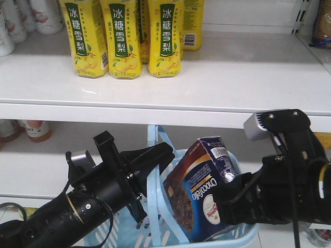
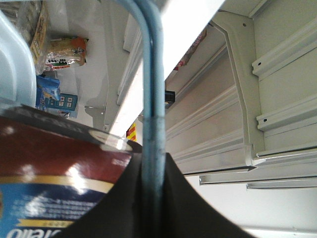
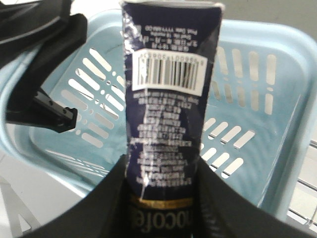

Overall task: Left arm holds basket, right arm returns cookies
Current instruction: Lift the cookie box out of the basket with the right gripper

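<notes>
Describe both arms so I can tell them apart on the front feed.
The left arm is a black cylinder with a brass-coloured ring, a silver knob and a loose black cable. The right arm is black and angular, with a silver-grey block on top and thin black cables.

Your cookies [image 1: 199, 191] lean inside the basket [image 1: 232, 238], under the shelf [image 1: 232, 77] carrying the drink cartons [image 1: 124, 39]; left arm [image 1: 77, 206] sits left of them, right arm [image 1: 289, 191] right.

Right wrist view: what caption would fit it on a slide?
Right gripper grips the cookie box, barcode end outward, with the blue basket behind it.
</notes>
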Robot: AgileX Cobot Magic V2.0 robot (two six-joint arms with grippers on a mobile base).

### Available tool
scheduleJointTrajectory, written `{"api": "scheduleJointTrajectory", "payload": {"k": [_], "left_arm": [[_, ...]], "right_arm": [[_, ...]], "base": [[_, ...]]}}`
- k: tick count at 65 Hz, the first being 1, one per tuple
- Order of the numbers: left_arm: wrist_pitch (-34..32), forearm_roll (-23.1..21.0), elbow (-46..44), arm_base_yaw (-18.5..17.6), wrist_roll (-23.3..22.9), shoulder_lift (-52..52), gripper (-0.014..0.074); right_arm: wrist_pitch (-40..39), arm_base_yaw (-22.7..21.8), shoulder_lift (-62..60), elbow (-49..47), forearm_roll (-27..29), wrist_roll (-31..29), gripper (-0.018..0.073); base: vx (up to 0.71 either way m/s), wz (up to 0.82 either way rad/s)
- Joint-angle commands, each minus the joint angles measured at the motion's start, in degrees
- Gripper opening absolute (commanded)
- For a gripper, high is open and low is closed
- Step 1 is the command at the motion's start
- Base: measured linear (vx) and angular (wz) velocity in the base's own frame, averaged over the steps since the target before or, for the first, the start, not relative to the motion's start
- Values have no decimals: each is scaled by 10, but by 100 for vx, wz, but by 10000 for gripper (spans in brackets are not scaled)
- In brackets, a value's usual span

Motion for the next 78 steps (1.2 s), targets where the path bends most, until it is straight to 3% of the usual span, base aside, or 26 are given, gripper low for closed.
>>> {"api": "scheduleJointTrajectory", "payload": {"k": [1,42,61,78], "left_arm": [[-168,-12,-21,-3,8,-23,-3],[-168,-12,-21,-3,8,-23,-3],[-168,-12,-21,-3,8,-23,-3],[-168,-12,-21,-3,8,-23,-3]], "right_arm": [[-18,-1,-32,-14,6,0,-11],[-14,-1,-174,-14,-14,0,-7],[-102,-1,-212,-15,-77,2,-6],[-246,-2,-212,-15,-133,2,-6]], "base": [[0,0],[0,0],[0,0],[0,0]]}}
